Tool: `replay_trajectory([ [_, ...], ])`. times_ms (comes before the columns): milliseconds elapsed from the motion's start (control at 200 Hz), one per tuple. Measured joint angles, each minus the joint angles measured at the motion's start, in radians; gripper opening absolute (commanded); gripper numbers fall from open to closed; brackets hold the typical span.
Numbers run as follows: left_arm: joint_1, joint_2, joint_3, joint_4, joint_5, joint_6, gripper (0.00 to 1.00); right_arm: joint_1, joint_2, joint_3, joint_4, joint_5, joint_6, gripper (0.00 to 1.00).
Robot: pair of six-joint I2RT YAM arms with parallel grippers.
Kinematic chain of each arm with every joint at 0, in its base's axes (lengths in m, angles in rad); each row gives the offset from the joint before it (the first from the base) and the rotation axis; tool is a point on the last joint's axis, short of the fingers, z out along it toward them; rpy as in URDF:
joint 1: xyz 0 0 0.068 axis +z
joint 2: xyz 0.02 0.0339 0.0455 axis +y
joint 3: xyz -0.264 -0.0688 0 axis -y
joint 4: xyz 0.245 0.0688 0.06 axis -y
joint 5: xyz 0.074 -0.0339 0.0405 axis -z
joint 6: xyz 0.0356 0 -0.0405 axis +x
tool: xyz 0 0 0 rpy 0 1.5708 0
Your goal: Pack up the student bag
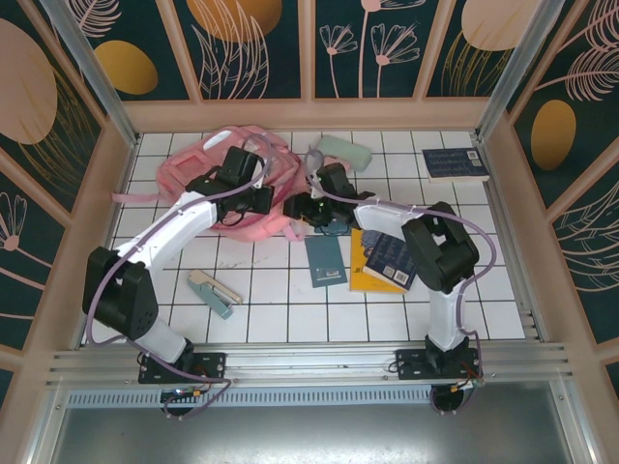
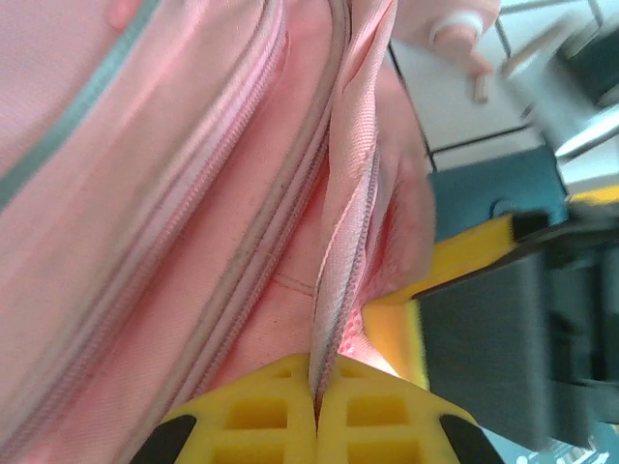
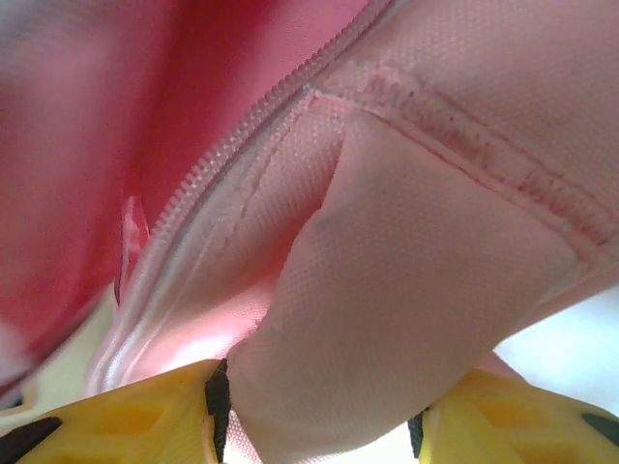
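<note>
Overhead view: the student bag (image 1: pixel 198 166), pink and soft, lies crumpled on the far left part of the tiled table (image 1: pixel 290 319), with both arms reaching to its right-hand edge; the left gripper (image 1: pixel 261 201) sits on the bag's near right side, and the right gripper (image 1: pixel 296 207) meets the bag from the right, just beside the left one.

Left wrist view: the left gripper (image 2: pixel 317 411) has its yellow fingers pressed together, pinching a thin upright fold of the student bag (image 2: pixel 193 193) that carries a zipper edge.

Right wrist view: the right gripper (image 3: pixel 319 420) stands part-way open; a thick fold of the student bag (image 3: pixel 416 193) beside a zipper line fills the gap and touches both yellow fingers (image 3: pixel 145 411), but it lies loosely between them.

Other items on the table: a mint-green pencil case (image 1: pixel 344 152) just beyond the bag's right edge; a dark blue book (image 1: pixel 455 164) at the far right; a teal notebook (image 1: pixel 326 261) and a yellow book (image 1: pixel 379 261) side by side near the right arm; a stapler (image 1: pixel 213 292) at the near left.
</note>
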Motion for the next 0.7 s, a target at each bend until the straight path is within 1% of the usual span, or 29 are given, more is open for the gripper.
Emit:
replay_trajectory([
  [120,0.008,-0.053,0.002,0.018,-0.004,-0.016,0.00,-0.009,0.060,0.000,-0.031,0.018,-0.008,0.51],
  [240,0.008,-0.087,0.002,0.023,-0.029,-0.033,0.00,-0.017,0.083,0.020,-0.050,0.016,-0.018,0.51],
  [375,0.010,-0.119,0.002,0.025,-0.090,-0.070,0.00,-0.029,0.119,0.099,-0.098,0.025,-0.042,0.51],
  [490,0.017,-0.182,0.002,0.024,-0.166,-0.111,0.00,-0.045,0.178,0.195,-0.146,0.026,-0.073,0.51],
  [601,0.023,-0.251,0.002,0.019,-0.232,-0.135,0.00,-0.056,0.216,0.288,-0.194,0.047,-0.116,0.57],
  [701,0.024,-0.278,0.006,0.008,-0.284,-0.137,0.00,-0.058,0.206,0.316,-0.216,0.076,-0.158,0.61],
])
